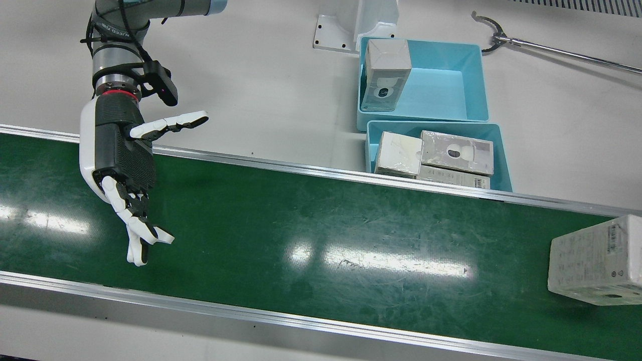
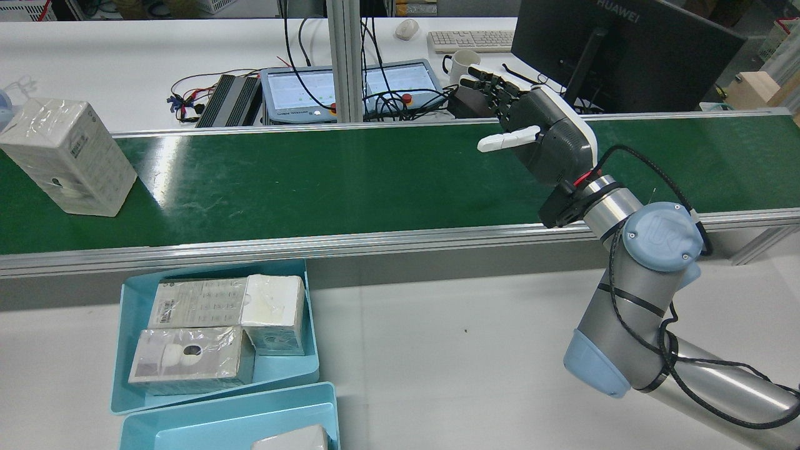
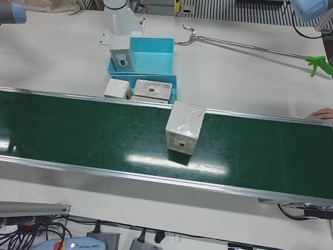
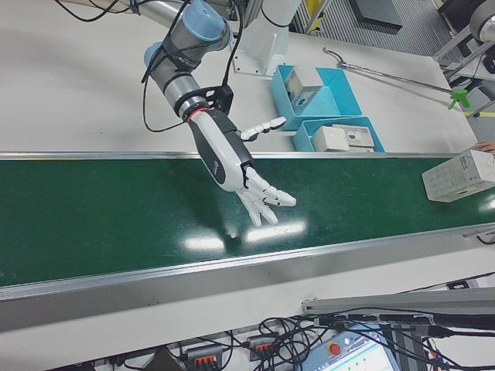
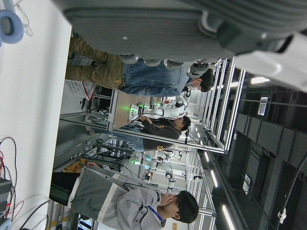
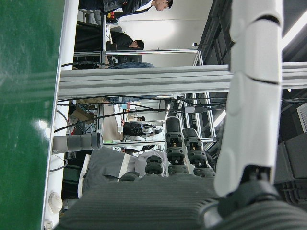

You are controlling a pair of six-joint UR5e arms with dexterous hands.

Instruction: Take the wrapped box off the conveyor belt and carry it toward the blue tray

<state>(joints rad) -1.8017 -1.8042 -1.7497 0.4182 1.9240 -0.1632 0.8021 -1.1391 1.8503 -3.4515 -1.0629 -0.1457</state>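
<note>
Wrapped box on conveyor belt; well apart from right hand's spread fingers

Robotics lab; conveyor belt (green), monitor, metal racks.

I count two blue trays side by side off the belt: the far one holds one wrapped box, the near one three. One more wrapped box sits on the single green conveyor belt. One reach-grabber tool lies on the table, and I see one robot hand over the belt.
</note>
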